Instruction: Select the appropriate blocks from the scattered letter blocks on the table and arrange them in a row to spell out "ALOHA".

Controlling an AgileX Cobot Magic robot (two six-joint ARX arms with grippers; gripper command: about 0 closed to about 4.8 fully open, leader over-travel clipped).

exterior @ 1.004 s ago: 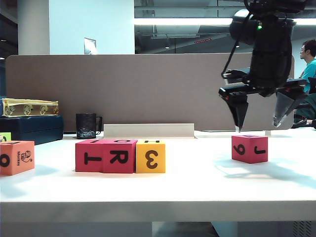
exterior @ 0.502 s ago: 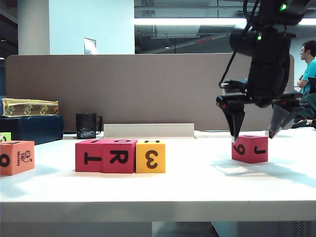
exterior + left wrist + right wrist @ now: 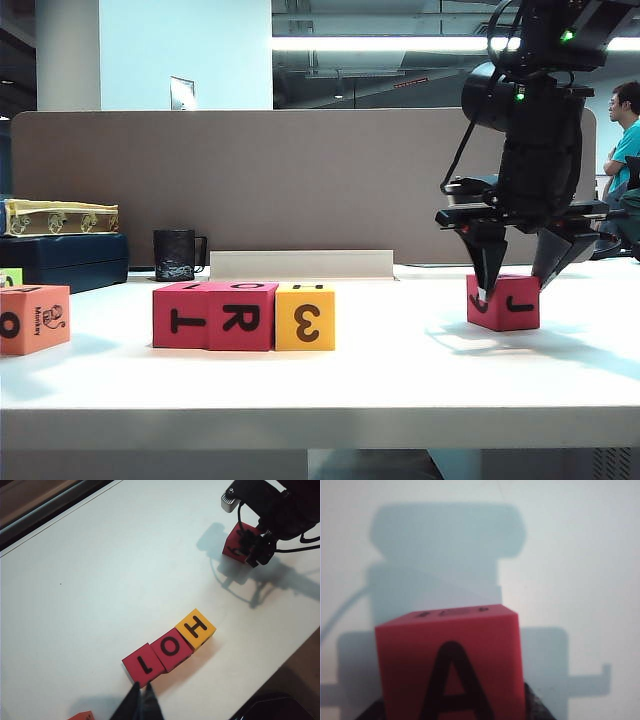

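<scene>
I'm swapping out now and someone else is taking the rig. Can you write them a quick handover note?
Right hand: down around the lone red A block, closing; grip not confirmed.
Left hand: shut, empty, hovering near the row's red end.
Done: red, red, yellow blocks touch in a row on the table, tops reading L-O-H.
Left: add this A; orange block sits apart at far left.

Three letter blocks (image 3: 243, 315) touching in a row mid-table (image 3: 400, 380), a fourth block (image 3: 504, 303) apart to the right, a fifth (image 3: 34, 318) far left
</scene>
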